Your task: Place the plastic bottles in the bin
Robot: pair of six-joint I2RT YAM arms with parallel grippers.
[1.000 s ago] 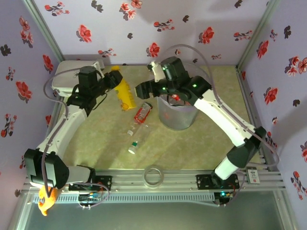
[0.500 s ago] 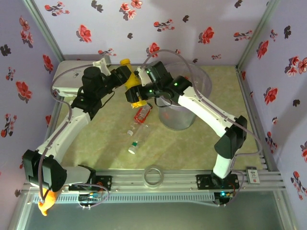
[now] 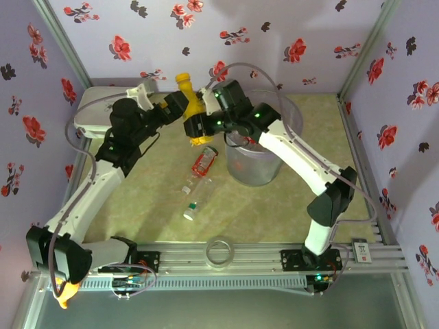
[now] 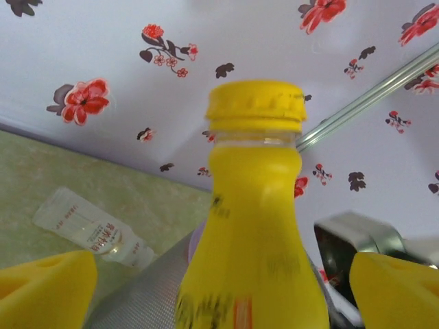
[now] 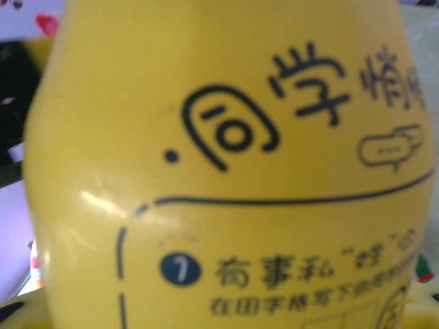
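1. Nearest the arms, two plastic bottles lie unmoved on the table [image 3: 137, 199]: a clear bottle [image 3: 186, 188] with a green band and a red-labelled bottle [image 3: 204, 162].
2. The yellow bottle [image 3: 190, 103] is now aloft and cap-up between both arms.
3. The left gripper [image 3: 177, 108] has its fingers [image 4: 41, 288] spread wide, with daylight on either side of the bottle.
4. The right gripper [image 3: 197, 128] is at the bottle's lower end. Its wrist camera is pressed against the label, so its grip cannot be read. This looks like a hand-over.
5. The bin [image 3: 257, 168] stands just right of the pair. The yellow bottle is not in it, and its contents cannot be made out.
6. Beyond, a clear bottle [image 4: 89, 229] lies near the wall.
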